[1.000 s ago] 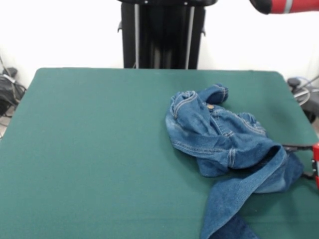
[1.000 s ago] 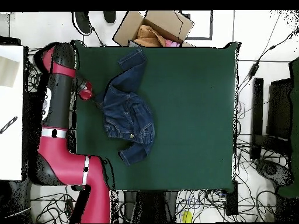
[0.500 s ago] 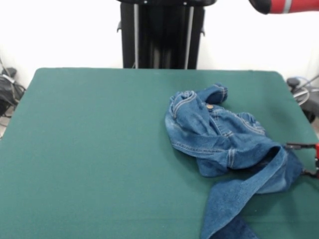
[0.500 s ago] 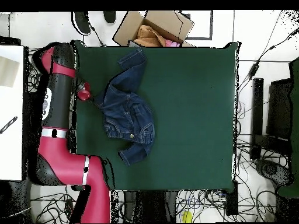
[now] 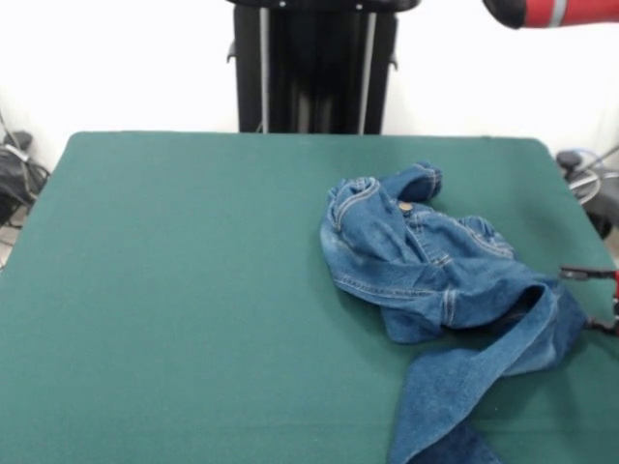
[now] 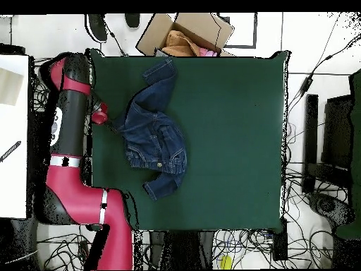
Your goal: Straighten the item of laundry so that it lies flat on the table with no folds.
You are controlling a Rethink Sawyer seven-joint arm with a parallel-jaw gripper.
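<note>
Lying bunched — faded denim jeans [image 5: 435, 280] on green cloth table [image 5: 174, 290].

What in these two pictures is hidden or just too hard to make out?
- Front view: the gripper is cut off by the right edge; only thin dark tips show beside the jeans, so a grip is unclear.
- Front view: one trouser leg runs off the bottom edge.
- Overhead view: the gripper is too small to read.
- Both views: folds hide the jeans' underside on the table.
</note>
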